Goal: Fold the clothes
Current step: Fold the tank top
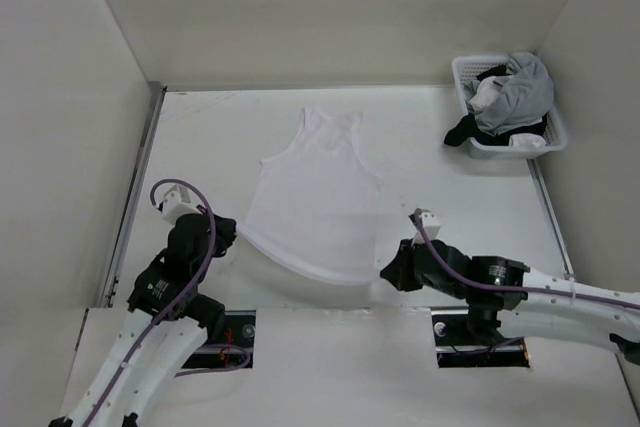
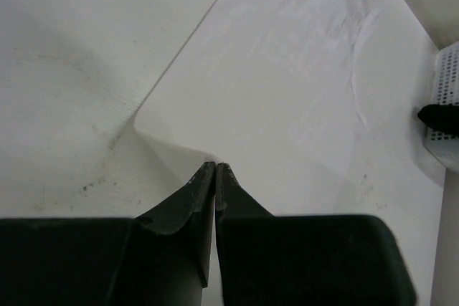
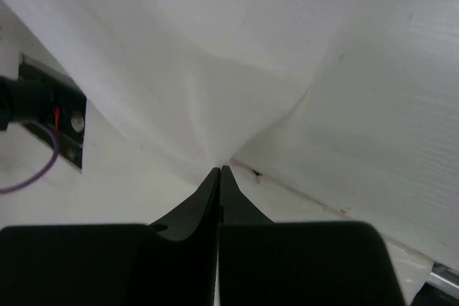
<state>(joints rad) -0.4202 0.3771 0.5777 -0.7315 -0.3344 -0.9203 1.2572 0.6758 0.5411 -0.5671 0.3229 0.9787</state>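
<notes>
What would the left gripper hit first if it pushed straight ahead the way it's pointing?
The thin white fabric tank top. The left gripper is shut on its hem corner, so going straight on would probably just bunch the cloth spread ahead of it.

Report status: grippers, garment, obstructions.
Left gripper shut on white tank top, near hem corner. Right gripper shut on the other corner. Rest flat, unfolded. Basket far right, clear.

Plain white top (image 1: 315,197) at the black fingers (image 2: 192,202), on a white counter (image 1: 200,137); white basket (image 1: 505,150) holds a grey garment (image 1: 522,92) and a black garment (image 1: 462,132).
</notes>
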